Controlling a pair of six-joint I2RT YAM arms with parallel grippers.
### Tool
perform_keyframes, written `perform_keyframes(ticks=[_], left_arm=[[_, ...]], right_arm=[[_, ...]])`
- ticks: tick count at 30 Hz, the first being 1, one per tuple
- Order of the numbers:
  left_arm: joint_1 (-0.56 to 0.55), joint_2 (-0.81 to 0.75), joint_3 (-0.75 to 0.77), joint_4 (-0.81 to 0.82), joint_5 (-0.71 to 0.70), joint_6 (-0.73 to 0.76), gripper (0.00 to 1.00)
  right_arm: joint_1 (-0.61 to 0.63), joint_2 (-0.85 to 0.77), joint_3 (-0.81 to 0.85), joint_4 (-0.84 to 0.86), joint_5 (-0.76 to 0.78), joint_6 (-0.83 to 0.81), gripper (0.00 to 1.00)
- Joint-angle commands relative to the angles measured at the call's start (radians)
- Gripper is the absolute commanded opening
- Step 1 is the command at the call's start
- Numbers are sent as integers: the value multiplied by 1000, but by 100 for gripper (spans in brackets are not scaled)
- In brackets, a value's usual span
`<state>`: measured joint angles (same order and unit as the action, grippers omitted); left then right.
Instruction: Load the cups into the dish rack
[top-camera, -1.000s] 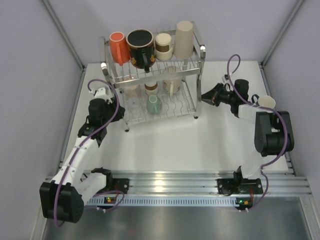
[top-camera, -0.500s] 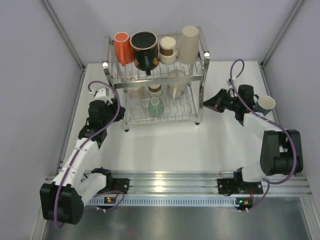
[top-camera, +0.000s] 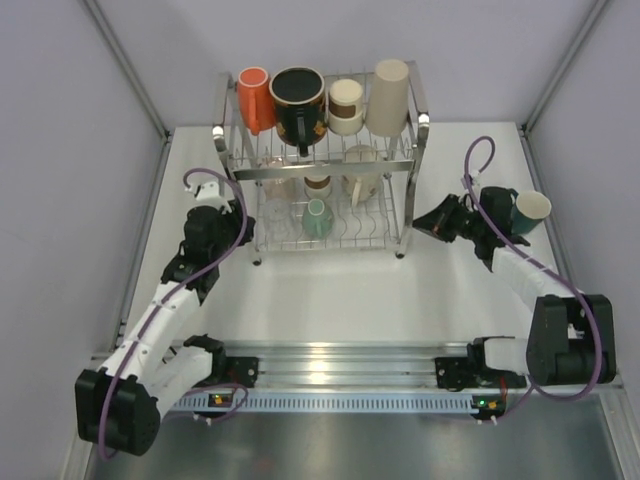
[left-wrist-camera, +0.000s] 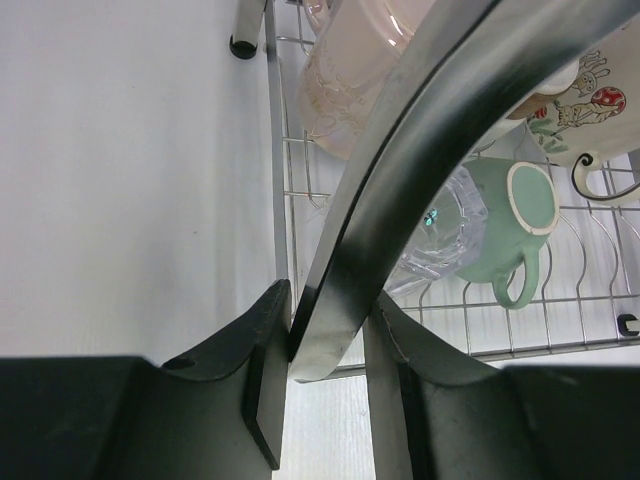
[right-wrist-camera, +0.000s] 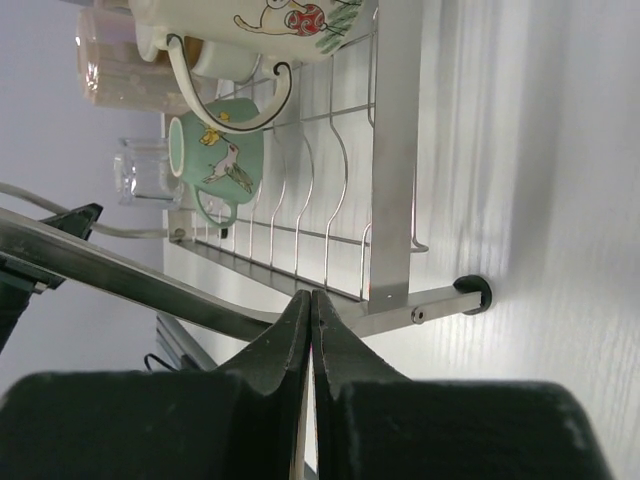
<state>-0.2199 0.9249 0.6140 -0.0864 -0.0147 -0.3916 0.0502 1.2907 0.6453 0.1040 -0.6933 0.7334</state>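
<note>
We had the left pincer (left-wrist-camera: 325, 308) clamped on a post of the dish rack (left-wrist-camera: 410, 150); our right pincer (right-wrist-camera: 311, 312) sat closed, empty.

Robot test cell in a laboratory.
A white tabletop (top-camera: 330, 290) is enclosed by plain grey panels (top-camera: 60, 150) and aluminium frame bars (top-camera: 125, 68) behind and beside the dish rack (top-camera: 300, 171); in front of the rack, two robot arms (top-camera: 165, 305) are bolted to an aluminium rail (top-camera: 350, 365).
</note>
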Motion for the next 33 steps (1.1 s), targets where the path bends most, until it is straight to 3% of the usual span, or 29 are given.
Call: perform_keyframes(ticks=[1, 13, 22, 23, 24, 27, 28, 33], left_arm=[[-116, -12, -39, 25, 266, -199, 0], [-245, -119, -59, 40, 245, -283, 0], [-253, -182, -108, 18, 193, -325, 0], [-253, -198, -102, 5, 176, -326, 4], [-253, -205, -94, -10, 159, -326, 24], [-253, -233, -39, -76, 104, -320, 43], [-253, -239, -14, -88, 95, -319, 63], [-253, -285, 38, -169, 38, -306, 73]], right_arm=[[74, -82, -3, -131, -164, -26, 0], [73, -172, -36, -256, -97, -84, 1], [63, -217, -12, -297, 86, -58, 3], [57, -209, 0, -323, 148, -63, 4], [51, -202, 39, -352, 187, -72, 5], [14, -162, 111, -417, 339, -92, 12], [2, -151, 126, -424, 371, -92, 14], [-111, -76, 261, -464, 475, -80, 21]])
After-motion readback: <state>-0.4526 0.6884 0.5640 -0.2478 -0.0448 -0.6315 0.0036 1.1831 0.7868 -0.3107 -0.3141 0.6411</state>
